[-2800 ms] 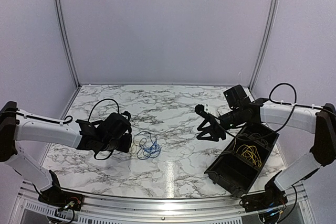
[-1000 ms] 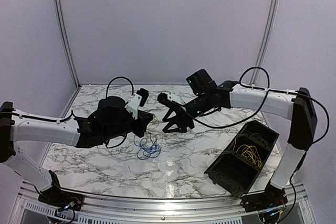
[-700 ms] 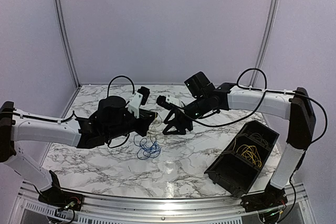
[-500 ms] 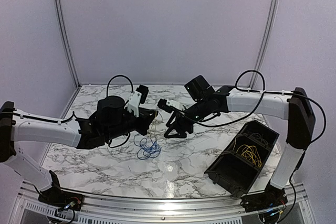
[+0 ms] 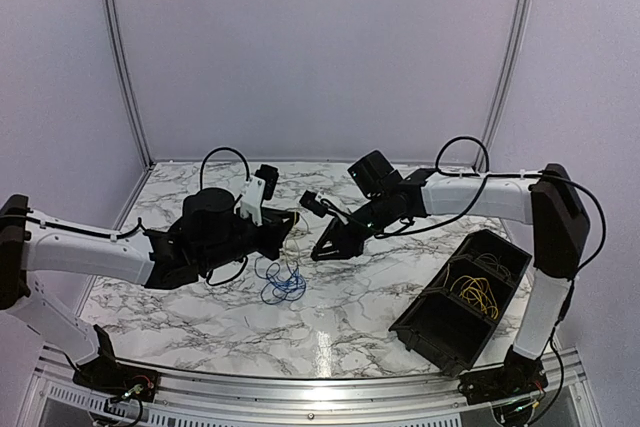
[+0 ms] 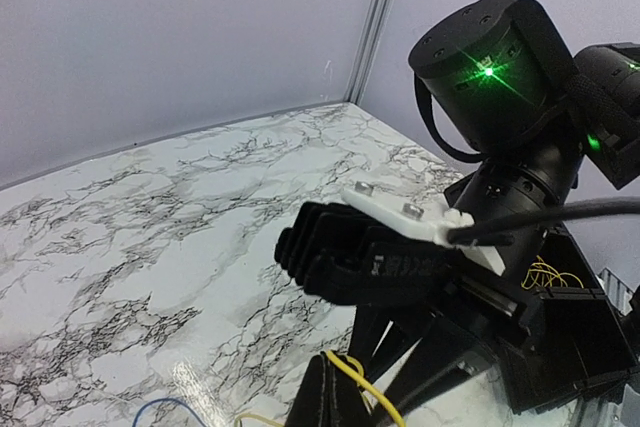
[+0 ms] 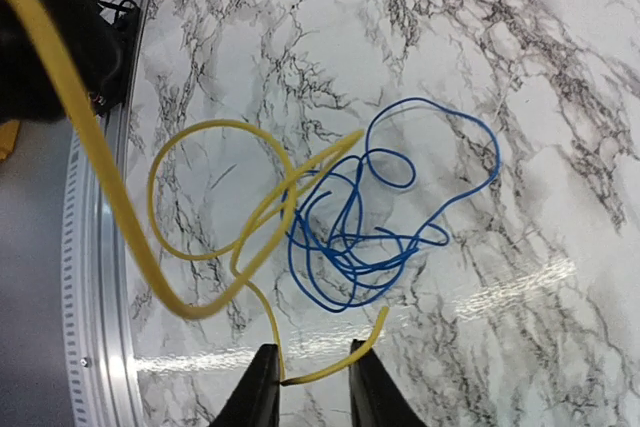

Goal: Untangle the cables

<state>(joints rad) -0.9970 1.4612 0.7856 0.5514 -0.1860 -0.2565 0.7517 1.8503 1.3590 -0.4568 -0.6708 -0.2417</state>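
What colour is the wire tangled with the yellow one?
Blue. The blue cable shows best in the right wrist view.

No text, label, brand, number or sign can be read in any of the three views. The nearest thing to a sign is a small green light [image 6: 487, 70] glowing on a black joint housing [image 6: 525, 32] of the right arm in the left wrist view, a plain lamp and not a mark that reads as anything.
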